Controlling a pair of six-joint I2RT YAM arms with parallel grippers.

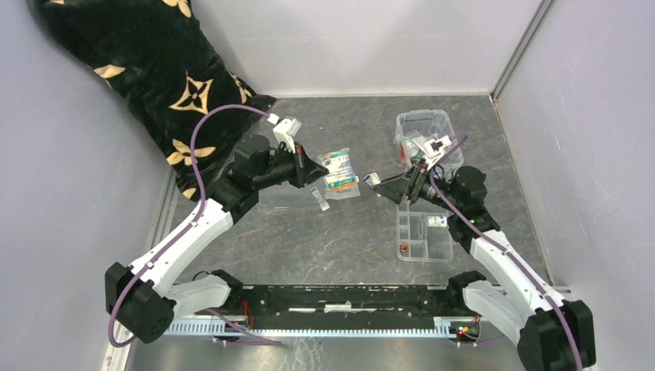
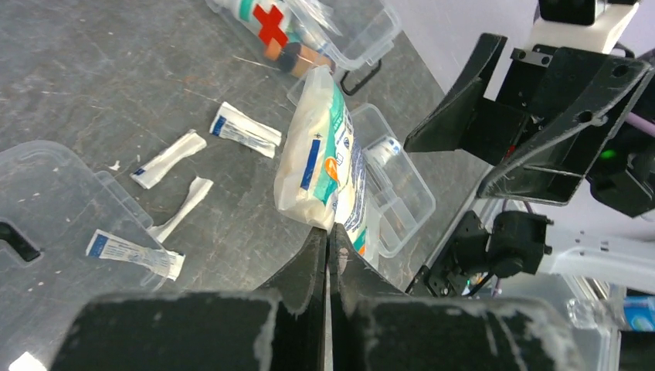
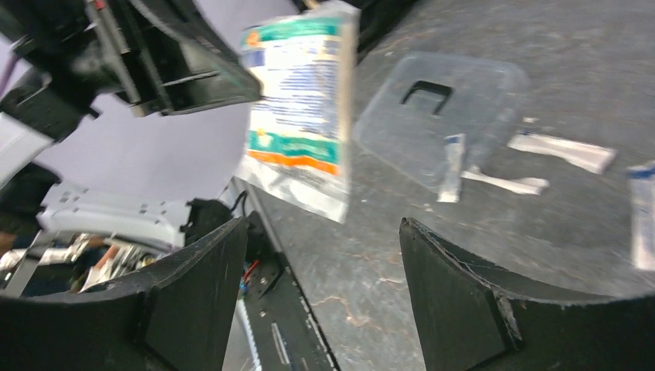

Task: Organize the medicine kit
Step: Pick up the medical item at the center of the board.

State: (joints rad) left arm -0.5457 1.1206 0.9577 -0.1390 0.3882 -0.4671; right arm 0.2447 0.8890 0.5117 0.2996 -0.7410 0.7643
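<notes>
packet print: blurred, unreadable | clear lid: cut off at 9 o'clock | medicine kit: 6 o'clock side behind right arm

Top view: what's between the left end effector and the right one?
A white packet with green and orange print, pinched by the left end effector, in front of the open right end effector; the top view shows it.

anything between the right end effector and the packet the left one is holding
Nothing visible. The right end effector is open and faces the packet directly, with only open space between them. The left end effector grips it from the opposite side.
</notes>
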